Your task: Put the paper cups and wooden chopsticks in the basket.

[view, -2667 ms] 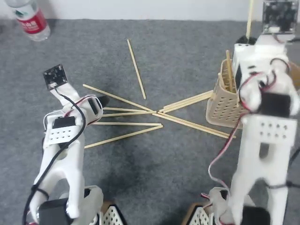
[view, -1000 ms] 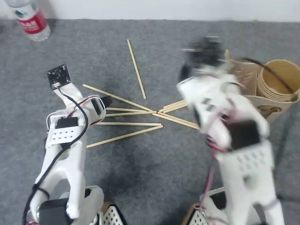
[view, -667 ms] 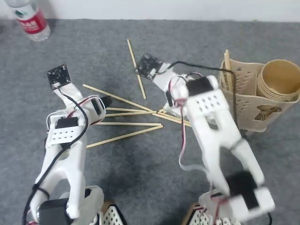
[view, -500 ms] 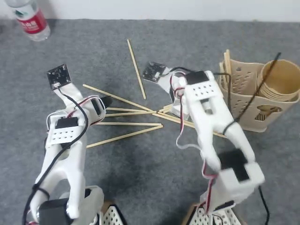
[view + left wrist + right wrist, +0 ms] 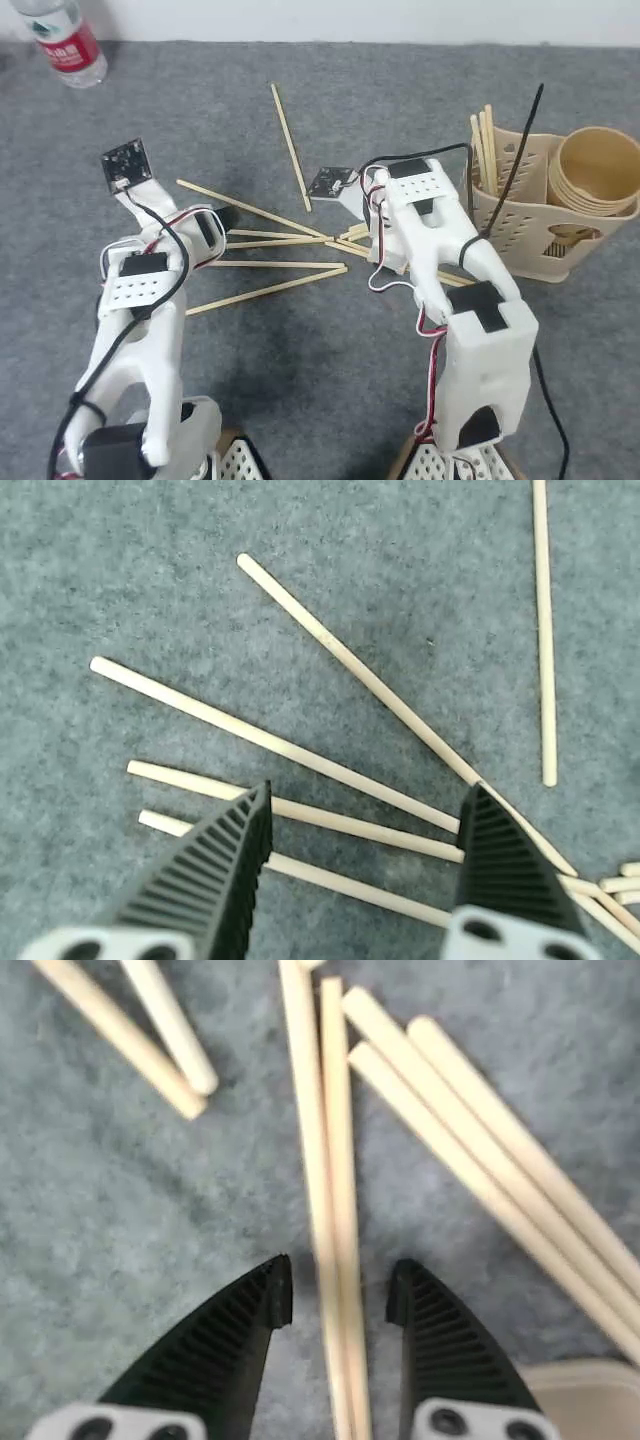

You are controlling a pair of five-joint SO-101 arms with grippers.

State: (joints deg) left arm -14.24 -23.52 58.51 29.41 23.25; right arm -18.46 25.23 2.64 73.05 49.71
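While the left gripper [image 5: 365, 805] is held low over the grey carpet [image 5: 150, 560], its jaws are seen spread wide, and nothing is pinched. The gap between them is crossed by two loose chopsticks [image 5: 330, 820] lying on the carpet. A longer chopstick [image 5: 270, 740] lies just beyond the tips, and another slanted chopstick [image 5: 360, 675] is found farther out. A single chopstick [image 5: 543, 630] is set well beyond one jaw, apart from the rest.

The right gripper [image 5: 338, 1278] is also held close to the carpet, with its jaws parted a little. A pair of chopsticks [image 5: 330, 1140], laid side by side, runs straight through the gap; it is not visibly clamped. Three further chopsticks [image 5: 470, 1130] slant away outside one jaw, and two stick ends [image 5: 150, 1040] are seen ahead of the other.

From above, the basket [image 5: 525, 245] is seen near the right arm and well apart from the left jaws. The paper cups [image 5: 600, 170] are stacked inside it, and several upright chopsticks [image 5: 484, 145] are held in its neighbouring compartment. A plastic bottle [image 5: 65, 45] is placed far beyond the left jaws.
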